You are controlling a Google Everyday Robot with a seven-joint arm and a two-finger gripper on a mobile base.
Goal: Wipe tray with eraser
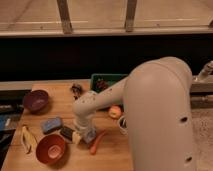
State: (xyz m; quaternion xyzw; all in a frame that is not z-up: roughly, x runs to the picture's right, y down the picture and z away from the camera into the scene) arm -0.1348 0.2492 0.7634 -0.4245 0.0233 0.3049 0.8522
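- Camera view — the gripper (80,135) is down low over the wooden worktop (60,107), near the front edge and left of the middle. It is shut; whether on anything thin I cannot tell.
- The eraser (66,132) lies flat just beside the gripper on its left, near the front edge. I cannot tell if the two touch.
- The tray (112,76) sits at the back edge about midway along, its right part hidden behind the arm, with small dark things inside that I cannot make out.
- Handling, as a judgement: the eraser looks light and stiff enough to pinch across its short sides. Being so flat, it leaves little height to grip, and a shallow hold may let it slip.
- The tray looks like light plastic and may slide under a wiping push.
- Surface: a blue block (51,124) lies just behind the eraser, and an orange bowl (50,149) and a banana (26,139) sit toward the front-left corner.
- A purple bowl (36,100) sits by the left edge, and a round fruit (115,111) lies mid-table.
- Room: behind the back edge is a dark wall, with barred windows above.
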